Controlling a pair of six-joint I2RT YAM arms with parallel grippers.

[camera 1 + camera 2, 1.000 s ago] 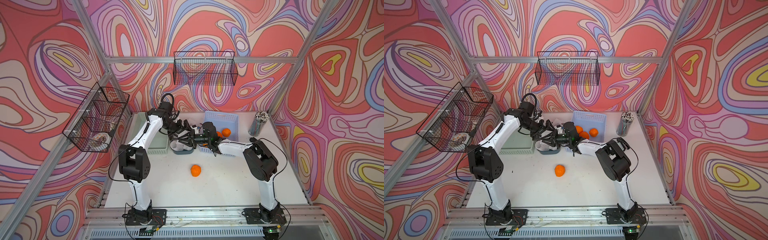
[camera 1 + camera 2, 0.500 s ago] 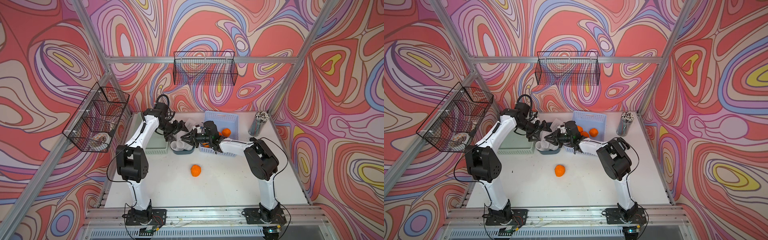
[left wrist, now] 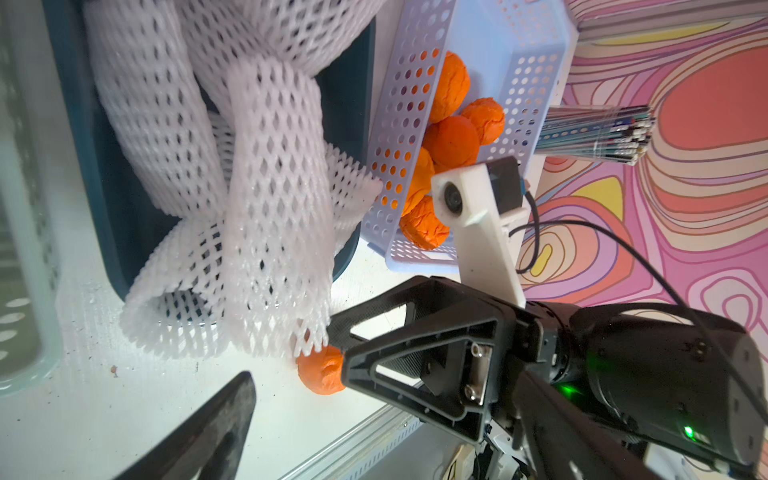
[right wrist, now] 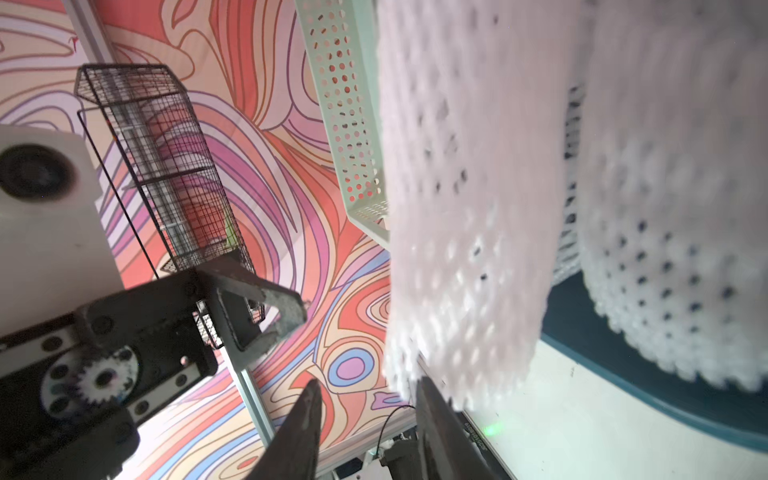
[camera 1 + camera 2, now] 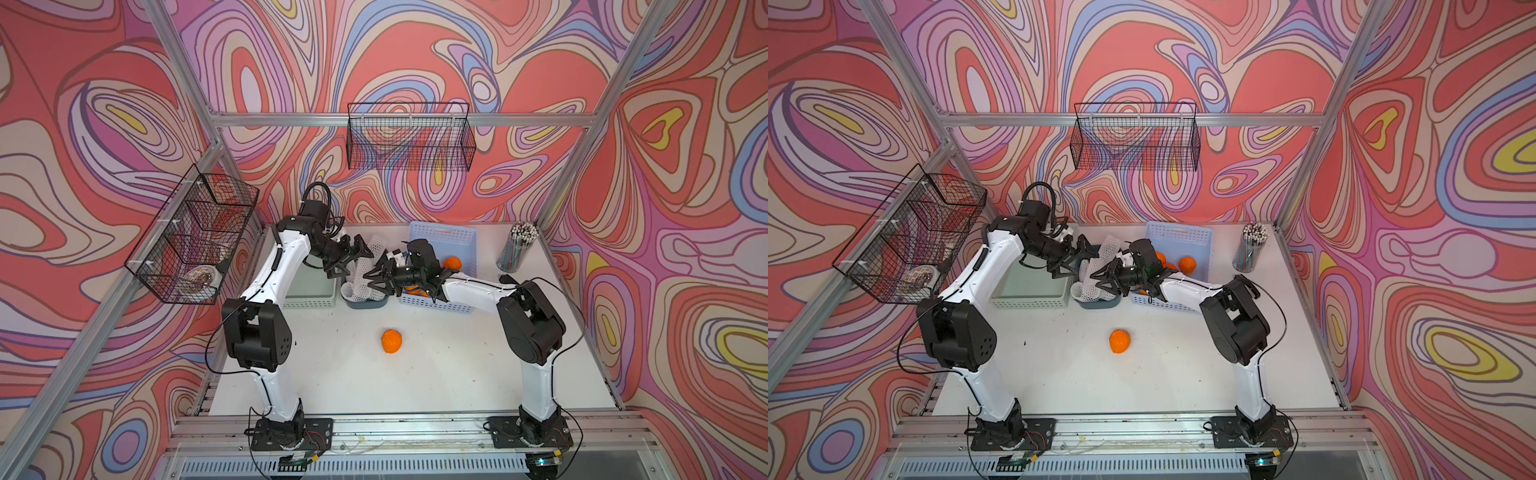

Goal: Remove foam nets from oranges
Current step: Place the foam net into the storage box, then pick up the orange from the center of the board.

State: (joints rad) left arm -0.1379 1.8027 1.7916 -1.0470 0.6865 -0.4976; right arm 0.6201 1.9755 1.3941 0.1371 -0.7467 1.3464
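Observation:
White foam nets (image 5: 360,286) are piled in a dark blue bin (image 5: 368,306) at the back of the table, also seen in the left wrist view as foam nets (image 3: 266,174). My right gripper (image 5: 369,283) hovers over the bin's near side, open. In the right wrist view the right gripper (image 4: 370,395) has nothing between its fingers, and one hanging foam net (image 4: 465,208) brushes a fingertip. My left gripper (image 5: 351,262) is open over the left side of the pile, holding nothing. One bare orange (image 5: 392,341) lies on the table. Several bare oranges (image 3: 451,137) fill the lavender basket (image 5: 440,232).
A pale green basket (image 5: 309,297) stands left of the bin. A cup of pencils (image 5: 517,249) is at the back right corner. Black wire baskets hang on the back wall (image 5: 409,141) and left wall (image 5: 191,237).
My right gripper's jaws have spread apart and the net is out of its grip. My left gripper has drawn back from the right one towards the rear left.

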